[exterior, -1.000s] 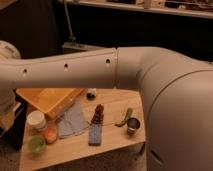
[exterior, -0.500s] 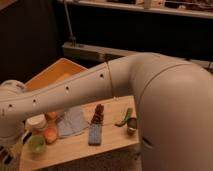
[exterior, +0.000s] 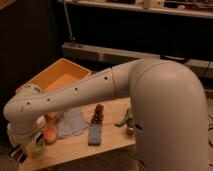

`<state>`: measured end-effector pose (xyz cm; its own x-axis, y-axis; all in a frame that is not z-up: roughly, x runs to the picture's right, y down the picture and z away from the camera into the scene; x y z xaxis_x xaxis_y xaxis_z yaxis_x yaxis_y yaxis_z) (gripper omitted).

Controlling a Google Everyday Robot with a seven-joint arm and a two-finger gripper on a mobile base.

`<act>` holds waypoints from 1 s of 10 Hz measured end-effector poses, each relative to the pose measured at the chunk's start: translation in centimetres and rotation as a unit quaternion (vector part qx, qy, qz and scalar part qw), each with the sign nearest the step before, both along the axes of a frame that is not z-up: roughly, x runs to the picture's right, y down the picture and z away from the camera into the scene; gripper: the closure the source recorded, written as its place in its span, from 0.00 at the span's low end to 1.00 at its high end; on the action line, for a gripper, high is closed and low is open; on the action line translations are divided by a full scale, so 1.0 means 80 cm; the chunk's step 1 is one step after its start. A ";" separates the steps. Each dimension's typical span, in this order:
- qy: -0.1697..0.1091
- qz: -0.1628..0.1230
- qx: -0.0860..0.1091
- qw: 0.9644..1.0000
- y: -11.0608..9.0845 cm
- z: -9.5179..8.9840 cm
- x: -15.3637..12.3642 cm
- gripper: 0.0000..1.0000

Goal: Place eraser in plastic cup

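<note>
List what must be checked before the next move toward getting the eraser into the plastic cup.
1. The eraser lies free on the table, nothing gripping it: ok.
2. The plastic cup is in view at the table's left end: ok, though partly behind the arm.
3. Cup empty: cannot tell.
4. The gripper is above the eraser: not ok; it is well above the table at the left, near the cup.
5. Gripper open for a grasp: not ok, shut.

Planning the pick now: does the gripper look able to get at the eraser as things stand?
Probably, but not without travelling. The gripper sits shut, well above the left end of the table near the plastic cup; the eraser lies mid-table, uncovered from above, with the cloth between them.
</note>
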<state>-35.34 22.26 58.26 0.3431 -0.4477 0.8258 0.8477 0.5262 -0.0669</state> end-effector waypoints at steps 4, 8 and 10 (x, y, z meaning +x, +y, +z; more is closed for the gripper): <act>-0.003 -0.052 0.011 0.999 0.006 0.033 -0.030 1.00; 0.011 -0.053 0.020 0.998 0.005 0.051 -0.022 1.00; 0.028 -0.049 0.021 0.998 0.006 0.059 -0.013 1.00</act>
